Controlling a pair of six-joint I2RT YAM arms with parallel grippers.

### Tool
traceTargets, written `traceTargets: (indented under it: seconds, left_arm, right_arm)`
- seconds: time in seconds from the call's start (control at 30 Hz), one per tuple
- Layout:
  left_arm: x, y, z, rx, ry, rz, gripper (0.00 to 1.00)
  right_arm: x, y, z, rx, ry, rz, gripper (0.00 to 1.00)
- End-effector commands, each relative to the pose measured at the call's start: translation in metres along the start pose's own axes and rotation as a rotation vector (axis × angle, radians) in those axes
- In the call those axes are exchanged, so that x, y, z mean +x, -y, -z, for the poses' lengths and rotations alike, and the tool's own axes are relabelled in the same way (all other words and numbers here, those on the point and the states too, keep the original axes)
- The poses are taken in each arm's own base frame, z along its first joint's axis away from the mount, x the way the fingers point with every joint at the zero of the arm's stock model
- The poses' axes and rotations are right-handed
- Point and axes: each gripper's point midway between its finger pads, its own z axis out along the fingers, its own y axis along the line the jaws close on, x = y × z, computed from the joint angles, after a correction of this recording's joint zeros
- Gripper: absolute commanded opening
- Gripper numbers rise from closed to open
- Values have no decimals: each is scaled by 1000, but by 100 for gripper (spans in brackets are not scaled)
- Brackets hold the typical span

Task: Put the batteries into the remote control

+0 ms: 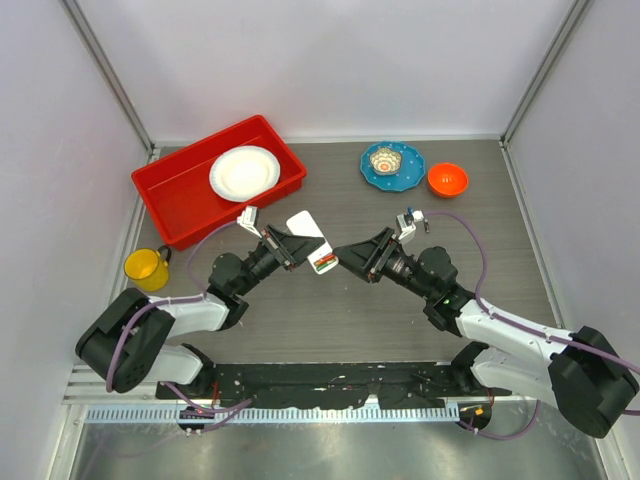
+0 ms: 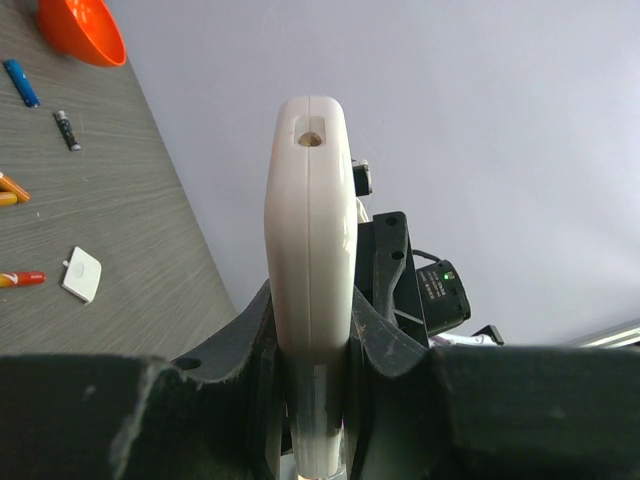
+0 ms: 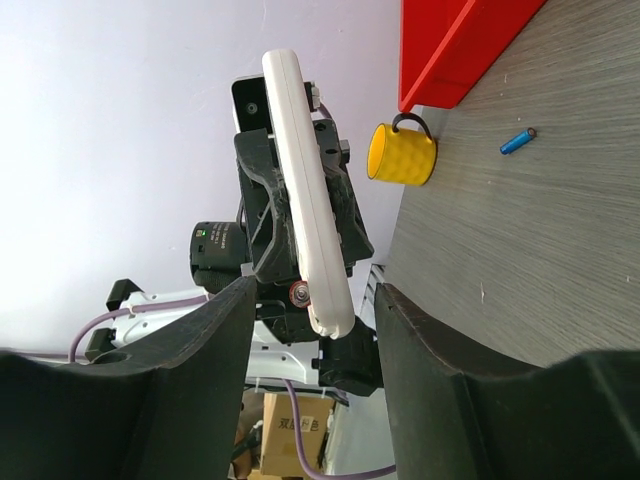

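A grey wood-grained bench (image 1: pixel 330 320) is enclosed by pale walls (image 1: pixel 350 60) on three sides. A red tray (image 1: pixel 165 195) is set at its far-left corner with a white plate (image 1: pixel 244 173) inside, and a yellow mug (image 1: pixel 147 268) is placed at the left edge. Near the far edge, right of centre, a blue plate (image 1: pixel 393 166) and an orange bowl (image 1: pixel 447 179) are seen.

Above the middle of the bench the remote control (image 1: pixel 308 228) is clamped edge-on by the left gripper (image 1: pixel 290 245), clear of the surface. The right gripper (image 1: pixel 347 258) is held just beside its near end with jaws apart; whether it touches cannot be told.

In the left wrist view the batteries (image 2: pixel 66 130) are told apart: blue, dark, orange and red ones are scattered loose on the bench near the orange bowl, with a small white cover (image 2: pixel 81 273) among them. Only in the right wrist view is a further blue battery (image 3: pixel 518 140) shown, lying near the mug and the tray's corner.
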Motion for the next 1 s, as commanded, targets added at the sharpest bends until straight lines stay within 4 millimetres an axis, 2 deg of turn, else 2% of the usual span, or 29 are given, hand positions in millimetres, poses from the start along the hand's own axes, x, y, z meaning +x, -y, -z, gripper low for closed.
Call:
traceTargets:
  seconds: [0.0,0.97]
  left_arm:
    - [-17,79,4,299,76,-113,0]
    - [-17,80,4,301,79,-106,0]
  right_arm:
    - [-4,-15,0,-61,10,6,55]
    - [0,-3,-5,-26,-14,10,48]
